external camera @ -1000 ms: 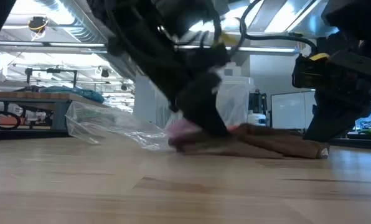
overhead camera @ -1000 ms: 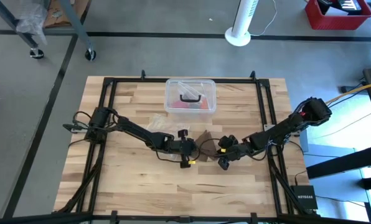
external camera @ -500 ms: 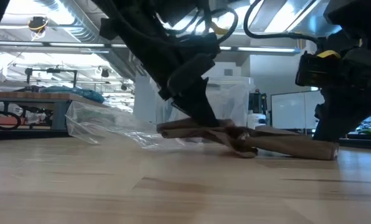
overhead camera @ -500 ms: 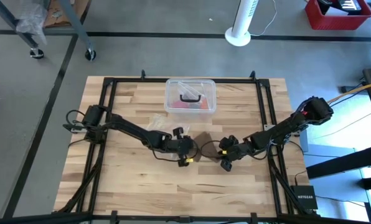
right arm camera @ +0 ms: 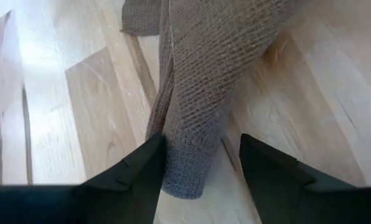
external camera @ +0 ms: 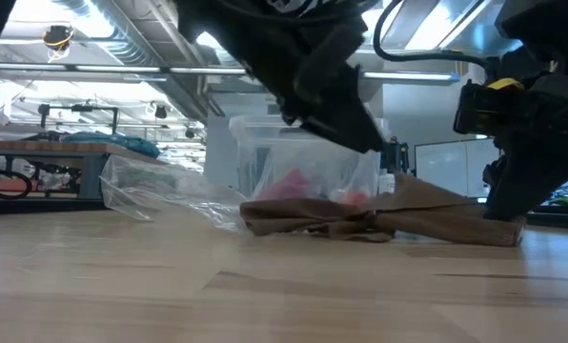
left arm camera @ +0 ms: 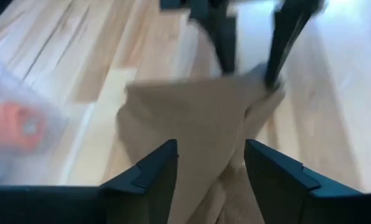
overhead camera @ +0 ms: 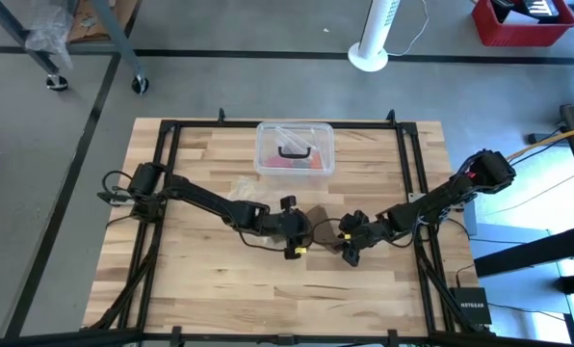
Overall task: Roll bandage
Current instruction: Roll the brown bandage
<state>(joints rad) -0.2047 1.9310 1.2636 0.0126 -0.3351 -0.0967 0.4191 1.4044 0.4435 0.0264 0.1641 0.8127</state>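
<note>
Near the middle of the desk (overhead camera: 210, 280), the brown bandage (overhead camera: 318, 220) lies crumpled in a loose heap between the two arms. Its folds rest flat on the wood, one end rolled into a short tube.

On the left, the left tool (left arm camera: 209, 163) hangs just above the heap with its fingers (left arm camera: 149, 171) spread apart. Fabric shows in the gap between them, but the fingers do not pinch it; seen from desk level this tool is lifted clear of the cloth.

From the right, the right tool (right arm camera: 201, 163) is down at the rolled end of the bandage (right arm camera: 195, 130). Its fingers (right arm camera: 139, 168) stand apart on either side of the roll, close beside it; I cannot tell whether they touch it, and they are not closed on it.

Toward the far edge sits a clear plastic box (overhead camera: 295, 149) with a black handle, and a thin plastic bag (external camera: 160, 195) lies nearer the left arm.
</note>
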